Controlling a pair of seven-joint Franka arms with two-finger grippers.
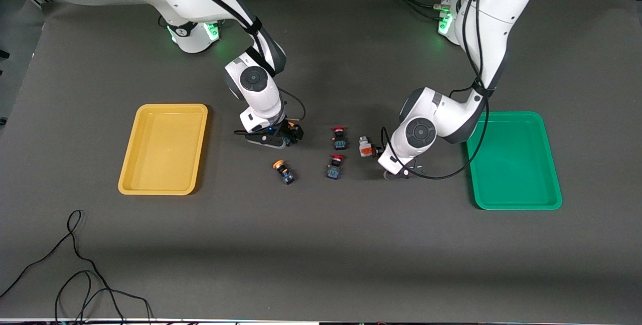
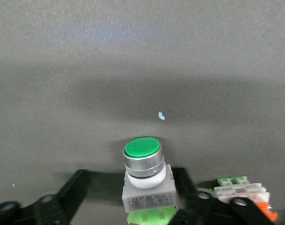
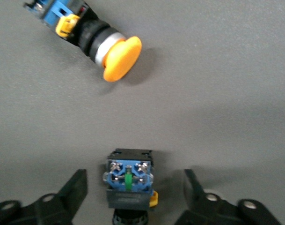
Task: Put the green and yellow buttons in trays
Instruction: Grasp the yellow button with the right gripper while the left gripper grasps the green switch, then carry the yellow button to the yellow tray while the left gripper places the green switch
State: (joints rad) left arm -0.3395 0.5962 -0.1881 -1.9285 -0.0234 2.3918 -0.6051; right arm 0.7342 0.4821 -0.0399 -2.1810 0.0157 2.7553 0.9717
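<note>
The yellow tray [image 1: 163, 148] lies flat on the desk [image 1: 321, 245] toward the right arm's end, empty, with bare desk on every side of its rim. Beside it, toward the middle, the right hand [image 1: 281, 138] is down at the desk surface. Its wrist view shows the fingers [image 3: 76, 190] standing apart on either side of a dark-bodied button [image 3: 128, 180] with a gap at each side, not touching it; the front view hides this button under the hand. A second yellow-capped button [image 1: 284, 170] lies on its side just nearer the front camera, close to the hand but clear of it.

At mid-desk two red-capped buttons [image 1: 337, 152] lie one nearer the camera than the other, well apart from both trays.

Next, the left hand [image 1: 378, 152] is low at the desk around the green button [image 2: 144, 176]. Its wrist view shows the fingers [image 2: 74, 190] spread either side of the white body, with a gap visible at one side; contact cannot be confirmed. The front view hides this button under the hand.

The green tray [image 1: 516, 160] lies toward the left arm's end, empty, partly overlapped in view by the left arm.
</note>
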